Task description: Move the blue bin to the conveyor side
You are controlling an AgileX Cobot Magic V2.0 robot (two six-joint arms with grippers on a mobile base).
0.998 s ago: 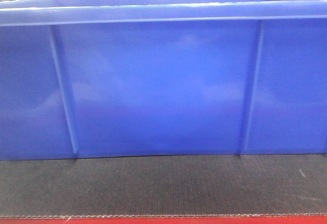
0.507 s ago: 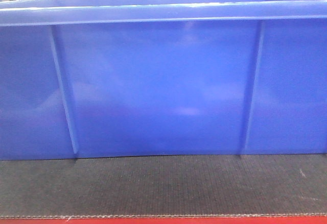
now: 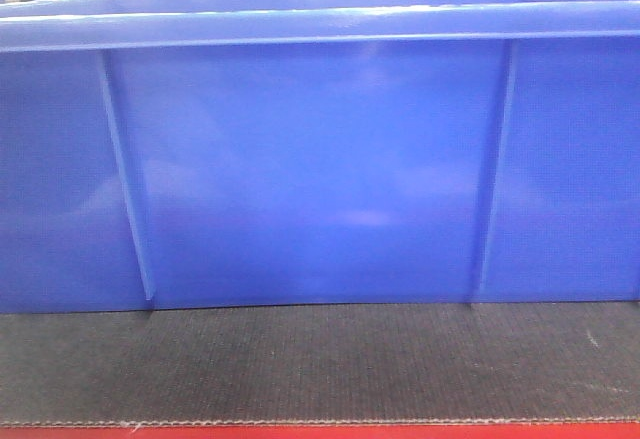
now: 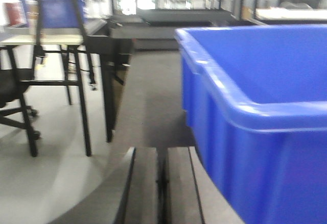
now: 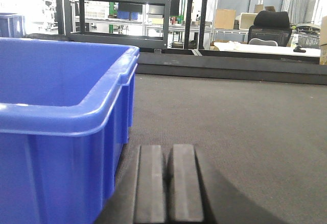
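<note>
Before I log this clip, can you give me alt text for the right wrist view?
The right gripper, fingers pressed together and holding nothing, sits low over the black conveyor, just beside the outer corner of the blue bin that fills the left of the view. Beyond the belt are metal racks and desks.

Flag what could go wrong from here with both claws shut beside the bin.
1. Both claws are shut and outside the bin: the left claw by one end wall, the right claw by the other. Neither grips the rim, so a squeeze-push may slip or skew it.
2. The woven belt looks grippy; dragging could tip the bin.
</note>
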